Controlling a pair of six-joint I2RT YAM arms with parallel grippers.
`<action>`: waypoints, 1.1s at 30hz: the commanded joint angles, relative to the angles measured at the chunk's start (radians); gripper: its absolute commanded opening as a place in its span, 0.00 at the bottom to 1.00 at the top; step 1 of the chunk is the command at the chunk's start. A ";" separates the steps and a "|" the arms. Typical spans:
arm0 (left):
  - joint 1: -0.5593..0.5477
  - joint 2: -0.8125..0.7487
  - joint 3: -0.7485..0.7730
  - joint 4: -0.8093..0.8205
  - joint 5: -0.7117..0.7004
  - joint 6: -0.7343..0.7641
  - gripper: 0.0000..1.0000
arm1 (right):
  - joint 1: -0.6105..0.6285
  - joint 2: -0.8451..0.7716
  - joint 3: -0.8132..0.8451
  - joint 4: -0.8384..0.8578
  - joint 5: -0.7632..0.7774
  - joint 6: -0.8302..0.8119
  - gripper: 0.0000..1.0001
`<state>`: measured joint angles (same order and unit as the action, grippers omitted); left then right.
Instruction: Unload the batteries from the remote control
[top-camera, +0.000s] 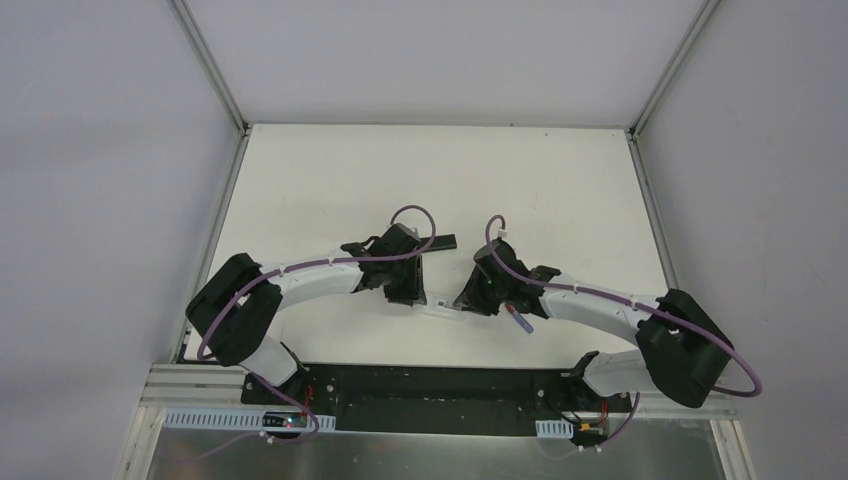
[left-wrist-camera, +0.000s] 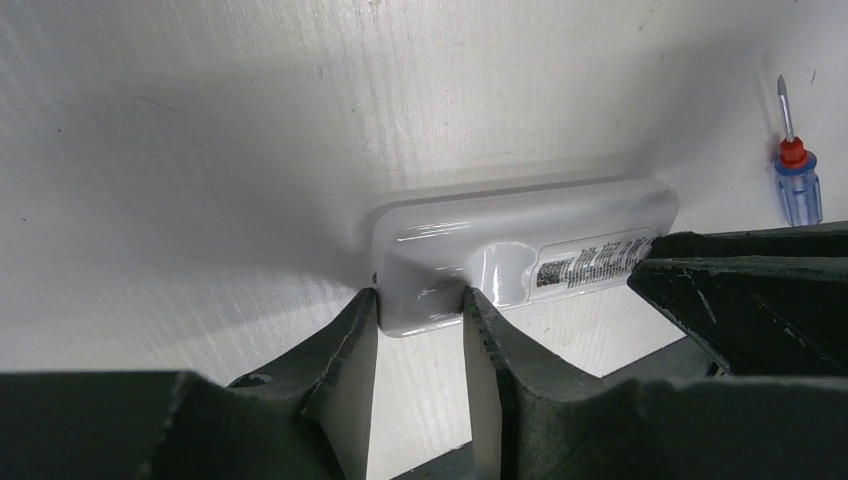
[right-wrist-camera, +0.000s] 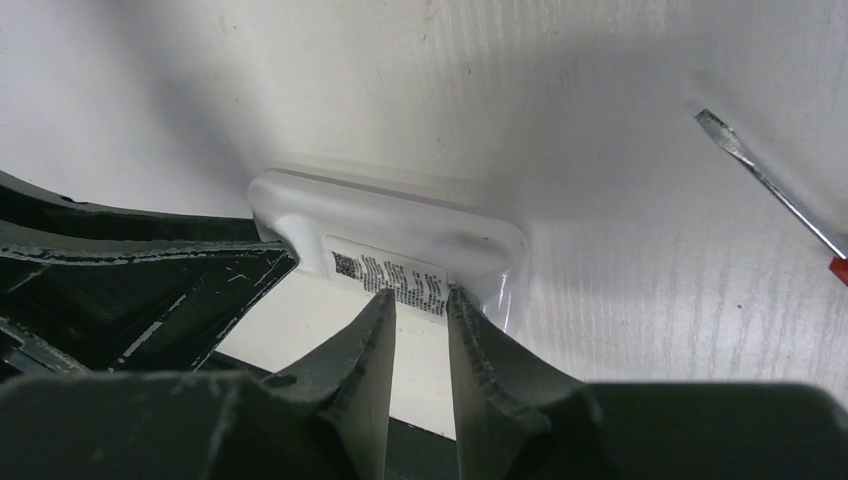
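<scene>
- Left gripper (left-wrist-camera: 421, 300): jaws set narrowly apart, the fingertips (left-wrist-camera: 368, 318) clamped on either side of one end of the white remote control (left-wrist-camera: 520, 245).
- Right gripper (right-wrist-camera: 420, 302): jaws narrower still, tips up against the remote's long side just below its printed label (right-wrist-camera: 390, 272). Whether they pinch the casing or only touch it, I cannot tell.
- The two grippers face each other along the remote from opposite ends, and each wrist view shows the other's dark fingers close by.
- The remote lies on the white table (top-camera: 330, 170), close to the near edge and about midway along it, with its labelled back facing the wrist cameras.
- A screwdriver (left-wrist-camera: 797, 178) with a blue handle and red collar lies on the table near the remote's right end, not touching it — just beside the right arm's wrist in the top view.
- A dark flat strip (top-camera: 443, 241) lies just beyond the left gripper, farther from the near edge; too small to name.
</scene>
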<state>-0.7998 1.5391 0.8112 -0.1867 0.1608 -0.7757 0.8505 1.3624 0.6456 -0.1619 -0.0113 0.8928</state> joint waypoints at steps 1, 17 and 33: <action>-0.035 0.052 0.012 0.017 0.028 0.020 0.30 | 0.029 0.104 -0.060 0.387 -0.106 0.029 0.27; -0.050 0.072 0.017 -0.003 -0.005 0.012 0.27 | -0.020 0.016 -0.071 0.566 -0.195 0.094 0.28; -0.055 0.067 0.015 -0.031 -0.045 0.009 0.27 | -0.051 -0.008 -0.083 0.631 -0.208 0.125 0.27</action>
<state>-0.8120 1.5513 0.8391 -0.2298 0.1219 -0.7654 0.7704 1.3136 0.5419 0.0193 -0.1642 0.9089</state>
